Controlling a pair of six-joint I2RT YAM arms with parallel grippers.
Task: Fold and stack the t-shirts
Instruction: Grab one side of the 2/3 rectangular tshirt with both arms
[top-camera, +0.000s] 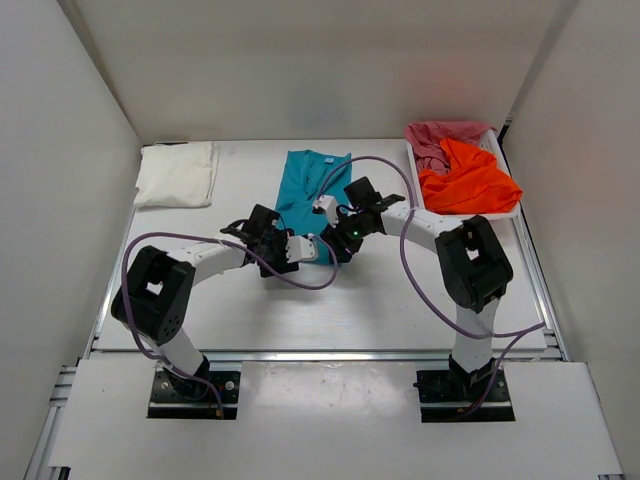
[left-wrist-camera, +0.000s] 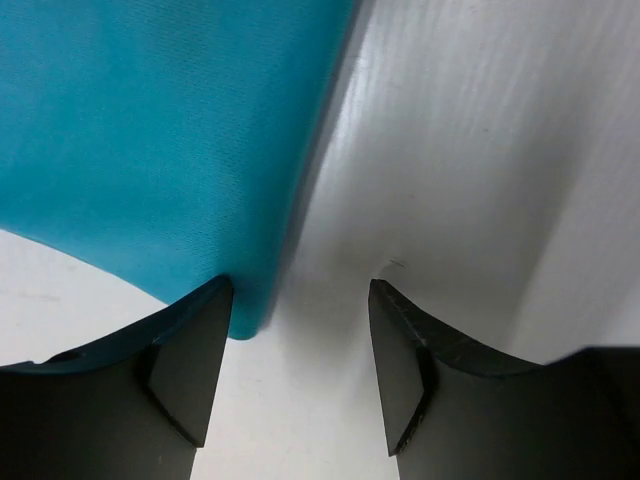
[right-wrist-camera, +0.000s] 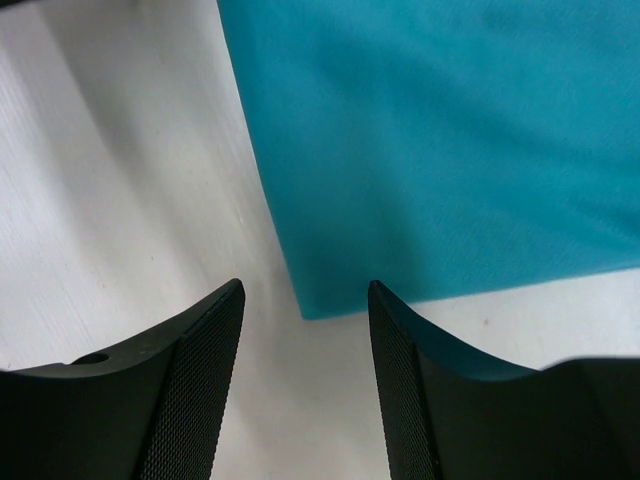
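My left pincer (left-wrist-camera: 300, 295) stands wide with nothing held between its fingers (left-wrist-camera: 190, 380); a bit of teal cloth and bare table show in the gap. A folded corner of the teal-blue t-shirt (left-wrist-camera: 150, 130) lies just at the tip of one finger, and I cannot tell whether cloth and finger touch. My right pincer (right-wrist-camera: 305, 295) is also spread wide and holds nothing. Another corner of the same shirt sits just beyond the gap between its fingers (right-wrist-camera: 200, 390), flat on the white surface.

From above, both of my pincers hover over the middle of the table (top-camera: 400, 290), the left pincer (top-camera: 293, 268) at the near left corner of the teal-blue t-shirt (top-camera: 305, 185) and the right pincer (top-camera: 360, 198) at its near right side. The shirt is folded into a long strip running from far to near, with its collar at the far end; its near end is partly hidden under my wrists.

Further out, the white t-shirt (top-camera: 177, 175) lies folded at the far left of the table, well apart from the teal one. At the far right stands the white basket (top-camera: 470, 213), with the bright orange t-shirt (top-camera: 465, 180) heaped in its nearer part and the pinkish-red t-shirt (top-camera: 440, 135) bunched behind it at the far end, both crumpled. Purple cables (top-camera: 420, 290) loop from my arms across the near part of the table.
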